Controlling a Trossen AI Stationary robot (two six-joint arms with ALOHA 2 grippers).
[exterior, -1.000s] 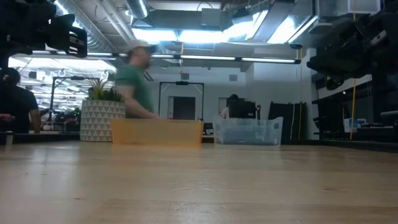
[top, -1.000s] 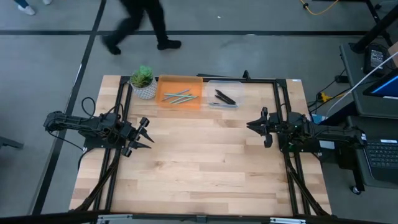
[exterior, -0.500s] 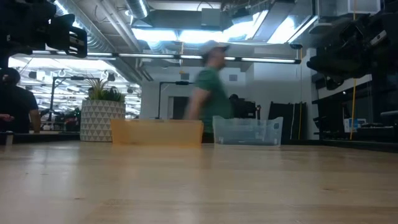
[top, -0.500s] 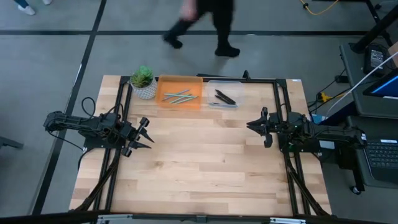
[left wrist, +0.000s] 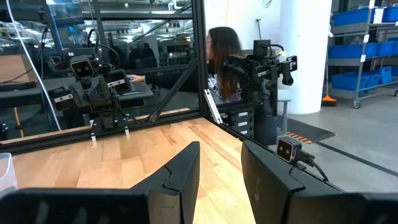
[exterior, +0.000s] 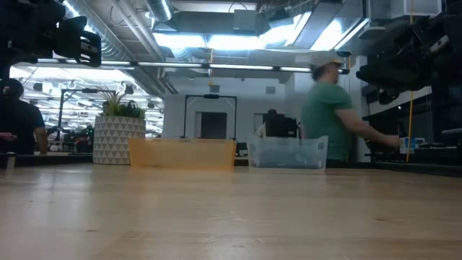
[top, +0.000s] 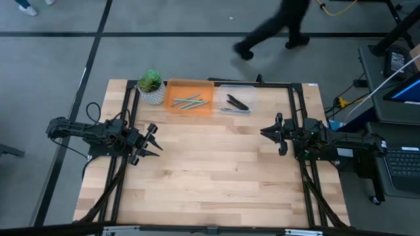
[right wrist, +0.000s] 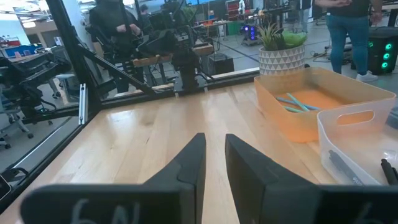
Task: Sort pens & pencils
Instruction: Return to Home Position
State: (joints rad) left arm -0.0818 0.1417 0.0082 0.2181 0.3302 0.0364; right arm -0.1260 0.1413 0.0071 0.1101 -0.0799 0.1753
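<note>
Both the left end effector (top: 156, 139) and right end effector (top: 272, 134) stand open, empty; you risk a strike if the person (top: 275, 26) leans over the tabletop (top: 210, 177).

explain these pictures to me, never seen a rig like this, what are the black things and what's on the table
It is a two-armed robot at a wooden table. One camera looks down from above, one sits at table height, and one rides on each wrist. The left gripper and right gripper wait at the table's sides, holding nothing. At the far edge, an orange bin holds blue-grey pencils and a transparent bin holds black pens, beside a potted plant. A person passes behind.
</note>
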